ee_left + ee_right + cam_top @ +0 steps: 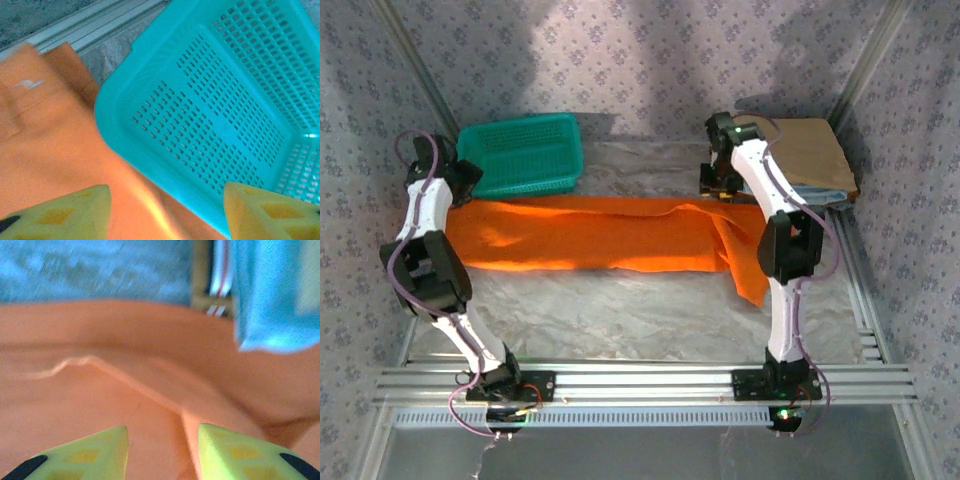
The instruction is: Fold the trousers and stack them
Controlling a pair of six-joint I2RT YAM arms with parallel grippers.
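Trousers (610, 235): bright orange, laid out as one long flat band running left to right across the middle of the desk (620, 310). Left end reaches the desk's left edge. Right end is bunched into a fold, with a flap trailing toward the near right corner.

Left claw (165, 194): over the left end of the trousers, close to the near rim of the teal basket (525, 155). Fingers parted wide and gripping nothing; orange cloth and basket rim show in the gap between them.

Right claw (162, 432): over the right end of the trousers. Fingers moderately apart and not clamped on anything. A raised crease of the cloth runs under the gap; I cannot tell whether it touches a finger.

Basket: at the far left of the desk, its near rim just beside the far edge of the trousers, possibly touching.

Far right corner: a folded stack, tan garment (810, 150) on top and light blue garment (825, 195) showing beneath it, close to the right claw.
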